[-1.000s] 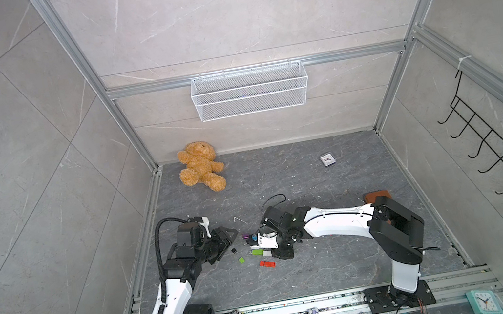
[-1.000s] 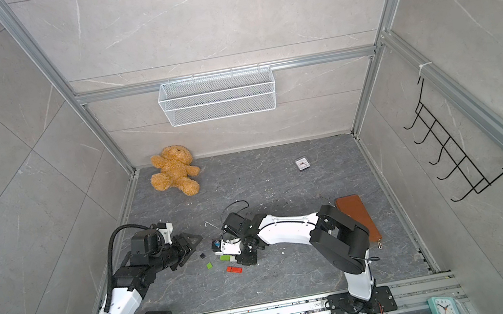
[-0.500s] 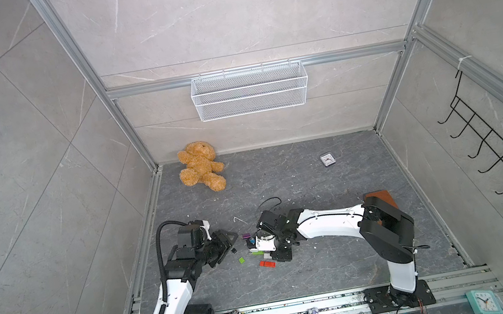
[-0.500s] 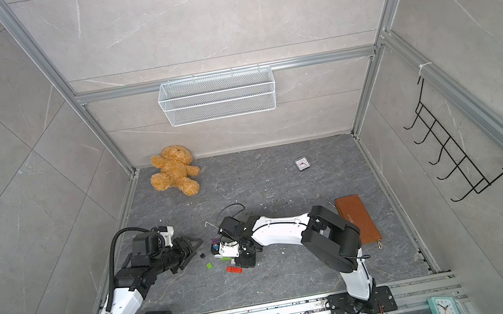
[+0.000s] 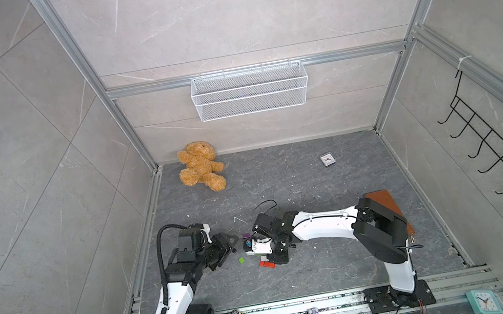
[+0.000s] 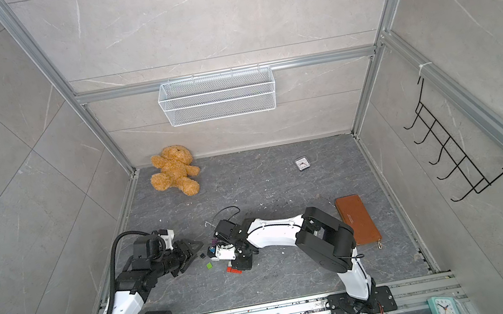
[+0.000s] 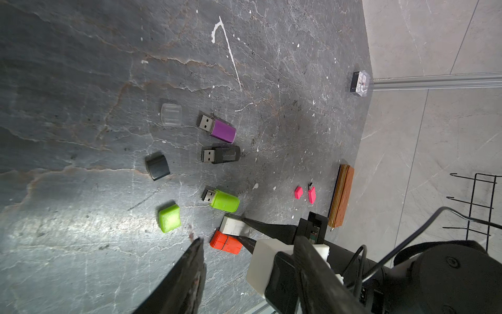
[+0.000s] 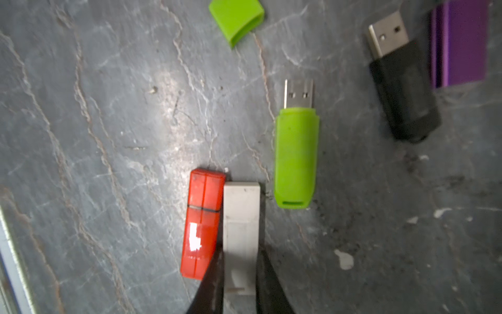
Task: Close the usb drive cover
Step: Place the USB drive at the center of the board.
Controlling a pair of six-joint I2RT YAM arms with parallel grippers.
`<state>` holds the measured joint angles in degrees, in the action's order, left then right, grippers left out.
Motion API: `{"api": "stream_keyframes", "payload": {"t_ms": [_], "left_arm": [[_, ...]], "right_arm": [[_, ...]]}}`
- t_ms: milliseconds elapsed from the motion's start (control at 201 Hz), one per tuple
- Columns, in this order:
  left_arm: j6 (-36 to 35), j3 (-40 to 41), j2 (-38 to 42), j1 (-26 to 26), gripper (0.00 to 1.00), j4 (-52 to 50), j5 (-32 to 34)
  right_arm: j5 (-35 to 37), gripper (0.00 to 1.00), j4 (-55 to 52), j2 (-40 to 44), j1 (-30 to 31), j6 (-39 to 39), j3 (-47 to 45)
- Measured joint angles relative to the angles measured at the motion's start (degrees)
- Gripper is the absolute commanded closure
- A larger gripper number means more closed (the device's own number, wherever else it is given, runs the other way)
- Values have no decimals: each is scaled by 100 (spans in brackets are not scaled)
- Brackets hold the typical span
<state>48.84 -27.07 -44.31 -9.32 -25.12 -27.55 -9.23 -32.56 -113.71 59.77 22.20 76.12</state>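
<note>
Three drives (image 7: 224, 201) lie uncapped toward the bench's front edge. My right gripper (image 8: 240, 255) clamps the seemingly capped white USB drive (image 8: 241, 206), parking it beside the red drive (image 8: 203, 217), I reckon. The left gripper (image 5: 228, 246) hovers, jaws apart, near the green cap (image 7: 169, 221).

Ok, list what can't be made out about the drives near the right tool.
White drive: cap seam blurred in the right wrist view; right tool covers its rear sides.
Purple drive: cut by that view's edge.
Red drive: one end under the right tool, left wrist view.
In both top views: the drives are too small.
</note>
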Motion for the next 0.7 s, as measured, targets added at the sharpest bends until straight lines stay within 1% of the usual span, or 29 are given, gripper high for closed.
{"api": "stream_keyframes", "payload": {"t_ms": [120, 444, 568, 698], "left_arm": [[15, 7, 50, 0, 44, -13, 2], [17, 13, 149, 39, 44, -140, 46], [61, 13, 256, 177, 44, -184, 33], [129, 0, 284, 361, 44, -188, -11]], "right_arm": [[0, 82, -2, -33, 28, -13, 48], [59, 68, 107, -28, 39, -72, 48], [70, 66, 199, 76, 39, 28, -33], [46, 66, 293, 372, 39, 310, -170]]}}
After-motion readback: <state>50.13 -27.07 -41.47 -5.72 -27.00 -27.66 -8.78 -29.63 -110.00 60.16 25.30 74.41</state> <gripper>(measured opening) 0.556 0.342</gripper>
